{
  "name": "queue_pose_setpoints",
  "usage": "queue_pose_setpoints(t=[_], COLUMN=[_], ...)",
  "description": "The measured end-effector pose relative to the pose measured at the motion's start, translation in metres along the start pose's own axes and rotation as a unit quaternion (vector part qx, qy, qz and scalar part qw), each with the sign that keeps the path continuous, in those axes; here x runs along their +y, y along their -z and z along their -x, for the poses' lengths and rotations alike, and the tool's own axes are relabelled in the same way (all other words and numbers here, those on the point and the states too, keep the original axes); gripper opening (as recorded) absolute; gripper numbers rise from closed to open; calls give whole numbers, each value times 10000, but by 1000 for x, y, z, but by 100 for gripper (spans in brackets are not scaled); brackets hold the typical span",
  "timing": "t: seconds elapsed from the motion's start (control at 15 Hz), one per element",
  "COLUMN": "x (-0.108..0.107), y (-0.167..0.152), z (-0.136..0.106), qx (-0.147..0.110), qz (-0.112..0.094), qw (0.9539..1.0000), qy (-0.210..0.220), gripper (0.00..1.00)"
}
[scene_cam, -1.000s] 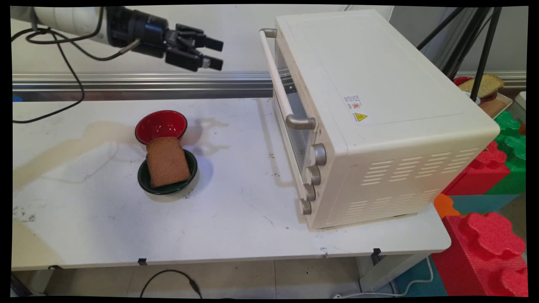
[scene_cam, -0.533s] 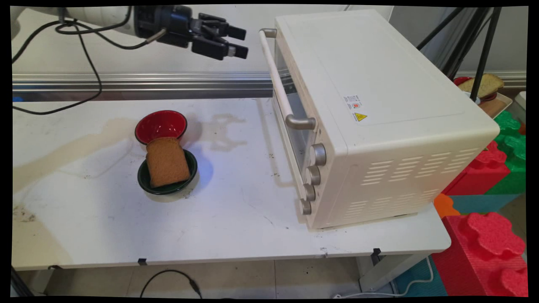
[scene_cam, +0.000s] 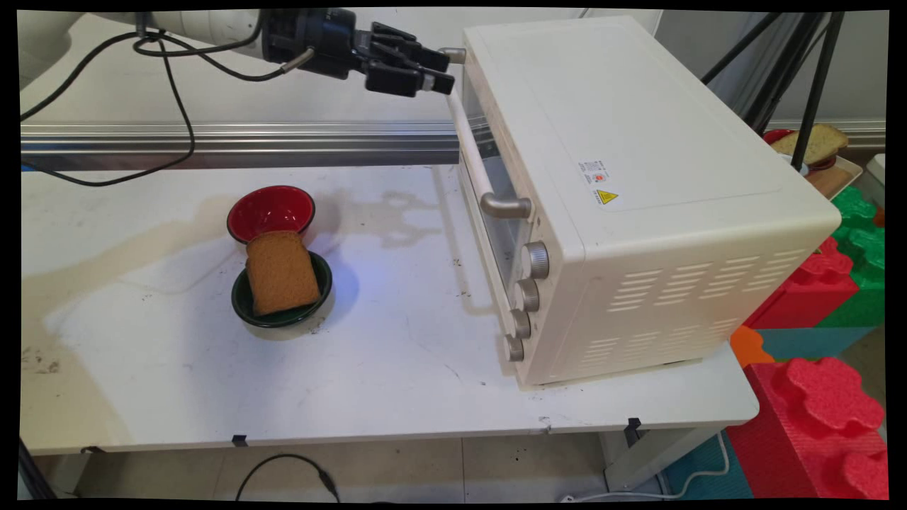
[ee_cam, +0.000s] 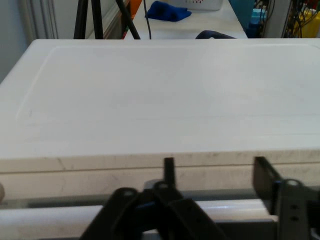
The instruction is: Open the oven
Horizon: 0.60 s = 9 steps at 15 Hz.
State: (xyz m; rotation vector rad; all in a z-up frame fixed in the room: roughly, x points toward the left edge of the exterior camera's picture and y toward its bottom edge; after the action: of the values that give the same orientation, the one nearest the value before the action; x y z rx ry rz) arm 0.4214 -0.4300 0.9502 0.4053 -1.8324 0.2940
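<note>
Pincer, jaws apart, at the oven handle's far end, partly hidden behind its linkage.

Open jaws over the pale handle bar, broad cream oven top beyond.

one toaster oven, two bowls, one bread slice

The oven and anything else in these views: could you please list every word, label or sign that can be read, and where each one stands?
No text can be read in either view.
Oven: small white label on its top, print too small to read.
Oven: yellow triangular warning sign just below that label, symbol not legible.
</note>
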Motion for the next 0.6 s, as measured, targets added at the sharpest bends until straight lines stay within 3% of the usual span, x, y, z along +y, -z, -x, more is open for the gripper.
queue_pose_setpoints(t=[0.6], x=[-1], y=[-25], z=[4], qx=[-247], qz=[34], qw=[9995], qy=[-183], gripper=[0])
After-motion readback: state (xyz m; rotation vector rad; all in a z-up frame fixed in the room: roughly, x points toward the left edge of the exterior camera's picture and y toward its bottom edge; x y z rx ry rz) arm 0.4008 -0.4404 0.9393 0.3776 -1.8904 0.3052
